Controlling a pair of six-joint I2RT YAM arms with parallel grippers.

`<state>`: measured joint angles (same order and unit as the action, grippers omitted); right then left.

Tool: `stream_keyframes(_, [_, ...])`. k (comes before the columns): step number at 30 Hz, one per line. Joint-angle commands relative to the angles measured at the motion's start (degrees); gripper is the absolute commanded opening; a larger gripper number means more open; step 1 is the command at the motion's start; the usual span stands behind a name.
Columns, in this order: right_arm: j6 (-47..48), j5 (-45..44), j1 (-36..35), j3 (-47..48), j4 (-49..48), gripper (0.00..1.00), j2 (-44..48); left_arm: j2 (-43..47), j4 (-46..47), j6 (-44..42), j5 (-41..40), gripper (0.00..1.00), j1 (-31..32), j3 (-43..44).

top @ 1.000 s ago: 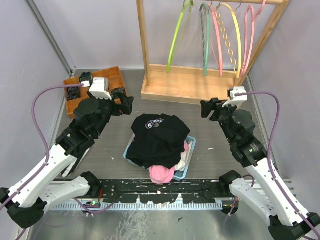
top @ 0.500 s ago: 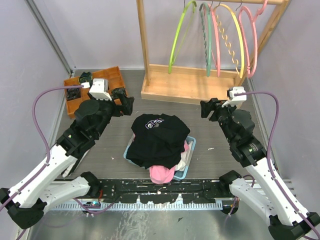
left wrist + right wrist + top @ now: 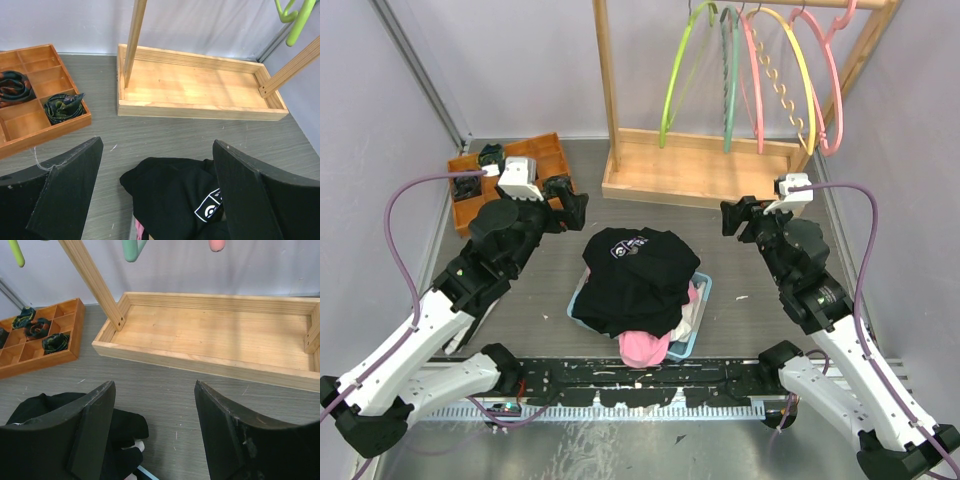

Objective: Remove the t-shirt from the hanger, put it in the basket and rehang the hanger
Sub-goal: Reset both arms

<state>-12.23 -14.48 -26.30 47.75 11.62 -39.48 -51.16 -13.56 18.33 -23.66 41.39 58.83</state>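
The black t-shirt [image 3: 635, 270] with a white logo lies crumpled on top of a pile of clothes in the middle of the table, off any hanger; it also shows as t-shirt [image 3: 175, 195] and t-shirt [image 3: 127, 427]. An empty pink hanger [image 3: 839, 105] hangs at the right end of the wooden rail. My left gripper [image 3: 570, 205] [image 3: 157, 145] hovers open just left of and behind the shirt, holding nothing. My right gripper [image 3: 732, 218] [image 3: 154, 385] is open too, to the right of the shirt, with bare table between its fingers.
A light blue basket [image 3: 698, 300] holds the pile, with a pink garment [image 3: 642, 347] sticking out at the front. The wooden rack base [image 3: 700, 170] stands behind, with green, teal, pink and yellow hangers [image 3: 675, 70] above it. An orange divided tray [image 3: 542, 150] sits at the back left.
The pink hanger at the right end of the rail has swung to the right. Neither arm nor the t-shirt has moved.
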Motion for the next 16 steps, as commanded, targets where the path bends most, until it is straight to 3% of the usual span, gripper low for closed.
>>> stream_keyframes(1, [-0.3, -0.5, -0.3, 0.3, -2.6, 0.70, 0.7, 0.5, 1.6, 0.7, -0.4, 0.98, -0.1, -0.3])
stream_keyframes(16, [-0.3, -0.5, -0.2, 0.3, -2.5, 0.70, 0.7, 0.4, 0.7, 1.1, -1.0, 0.98, -0.1, 0.2])
